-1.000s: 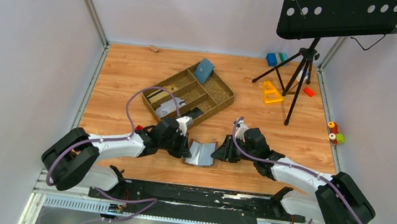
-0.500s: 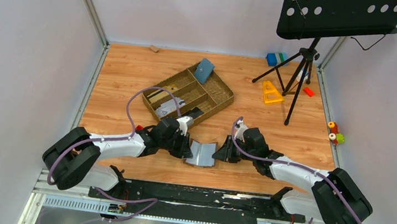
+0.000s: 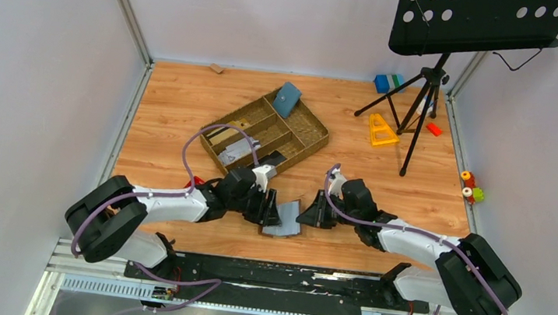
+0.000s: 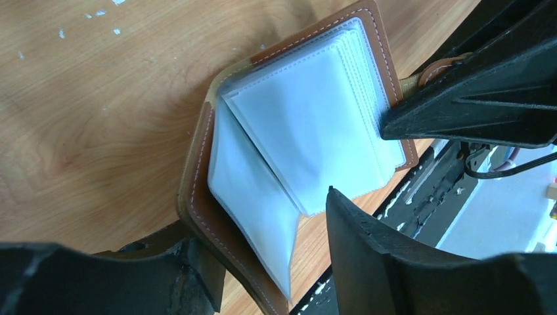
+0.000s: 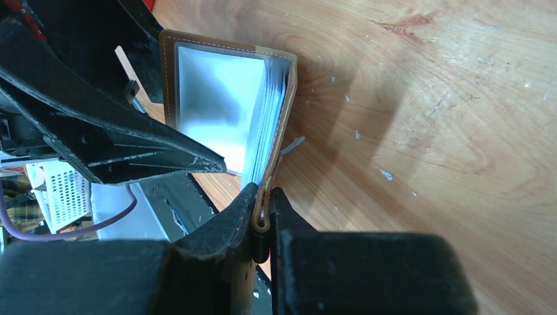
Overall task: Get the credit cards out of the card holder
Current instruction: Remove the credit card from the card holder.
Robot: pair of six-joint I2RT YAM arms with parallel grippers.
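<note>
The brown card holder point(image 3: 285, 221) lies open on the wooden table between my two grippers, its clear sleeves point(image 4: 309, 125) fanned out. I cannot make out the credit cards inside the sleeves. My left gripper point(image 4: 263, 236) is open, with the holder's left cover point(image 4: 197, 177) and one sleeve between its fingers, the right finger clear of them. My right gripper point(image 5: 263, 207) is shut on the small tab at the edge of the holder's right cover point(image 5: 284, 118). In the left wrist view the right gripper's fingers point(image 4: 473, 98) pinch that tab point(image 4: 435, 69).
A woven divided tray point(image 3: 318, 130) sits behind the grippers, with a blue-teal pouch point(image 3: 287, 100) in its far compartment. A music stand's tripod point(image 3: 421, 102) and a yellow piece point(image 3: 380, 129) stand at the back right. A black rail point(image 3: 271, 278) runs along the near edge.
My left gripper has opened and let go of the holder's left cover, shifting slightly right. My right gripper has closed tighter on the tab. The holder's left half has folded up a little.
</note>
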